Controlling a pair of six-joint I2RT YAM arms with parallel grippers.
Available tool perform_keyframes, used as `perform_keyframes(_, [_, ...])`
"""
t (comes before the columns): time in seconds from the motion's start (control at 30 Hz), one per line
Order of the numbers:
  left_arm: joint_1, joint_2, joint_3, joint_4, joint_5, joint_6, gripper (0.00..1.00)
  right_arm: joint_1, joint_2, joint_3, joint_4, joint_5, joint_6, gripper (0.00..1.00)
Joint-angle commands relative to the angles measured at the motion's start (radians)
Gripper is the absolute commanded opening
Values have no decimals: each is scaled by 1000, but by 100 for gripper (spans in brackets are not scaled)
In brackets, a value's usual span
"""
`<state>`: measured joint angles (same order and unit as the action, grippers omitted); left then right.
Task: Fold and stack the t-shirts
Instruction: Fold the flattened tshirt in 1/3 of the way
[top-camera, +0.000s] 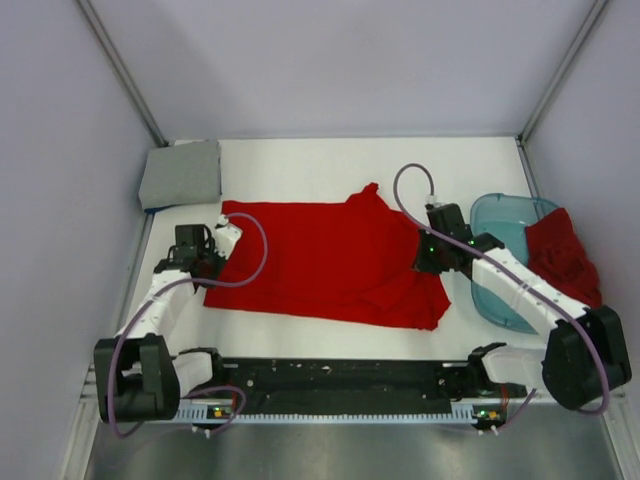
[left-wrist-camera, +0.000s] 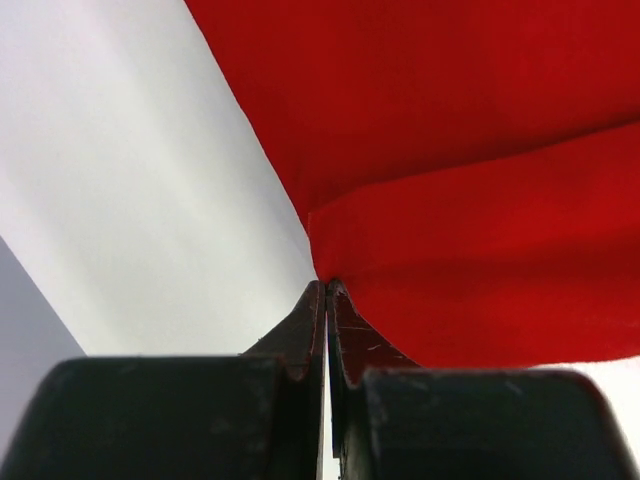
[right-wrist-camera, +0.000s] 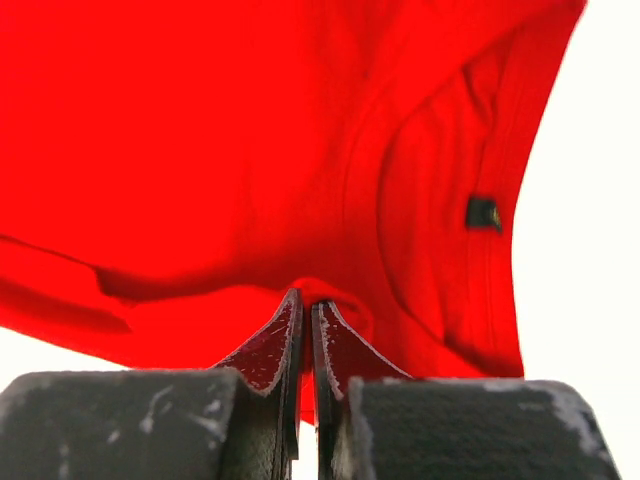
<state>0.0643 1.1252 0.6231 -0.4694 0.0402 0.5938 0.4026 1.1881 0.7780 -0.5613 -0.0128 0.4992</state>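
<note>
T-shirts get handled one at a time here, and the bright red t-shirt (top-camera: 330, 262) is the one I have in hand. My left tool (left-wrist-camera: 327, 285) is clenched, its tips nipping a fold at the shirt's left edge, low over the counter (top-camera: 300, 160). My right tool (right-wrist-camera: 305, 300) is clenched too, grasping the cloth at the opposite end, beside the collar, where a small dark label (right-wrist-camera: 483, 212) shows.

From above, the left tool (top-camera: 205, 262) and right tool (top-camera: 432, 258) stand at the two ends of the shirt, so it stretches straight across between them, its long axis running left to right. Most of it lies spread on the counter, with one peak of cloth poking out at the far edge. Neither arm is nearer; each holds its own end. I judge the coming fold turns on that: both ends would have to travel together, across the long axis, or the cloth will skew.

Further out to my right sits a light-blue tub (top-camera: 495, 205), just beside the right arm. A darker red t-shirt (top-camera: 562, 258) is bunched in it, draped over its right rim. At the far left corner a grey t-shirt (top-camera: 182, 173) lies folded flat, almost touching the red one.
</note>
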Motion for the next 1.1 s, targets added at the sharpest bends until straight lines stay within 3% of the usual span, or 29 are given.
perform_keyframes(0.0, [6,53,27,103,4,-22,0,-4,99,99,80,34,-122,0])
perform_keyframes(0.2, [6,65,26,143,10,-54,0,-16,122,139,86,132,-159,0])
perform_keyframes(0.6, [8,5,-83,282,-88,-97,0,-91,169,110,103,99,-157,0])
perform_keyframes(0.97, [8,114,-26,239,-59,-71,0,-91,309,188,116,89,-186,0])
perform_keyframes(1.0, [8,117,-20,235,-66,-69,23,-91,329,199,116,89,-191,0])
perform_keyframes(1.03, [8,119,-14,233,-77,-71,31,-91,350,214,113,94,-195,6])
perform_keyframes(1.07, [8,117,-4,229,-103,-69,46,-91,364,234,104,100,-195,21])
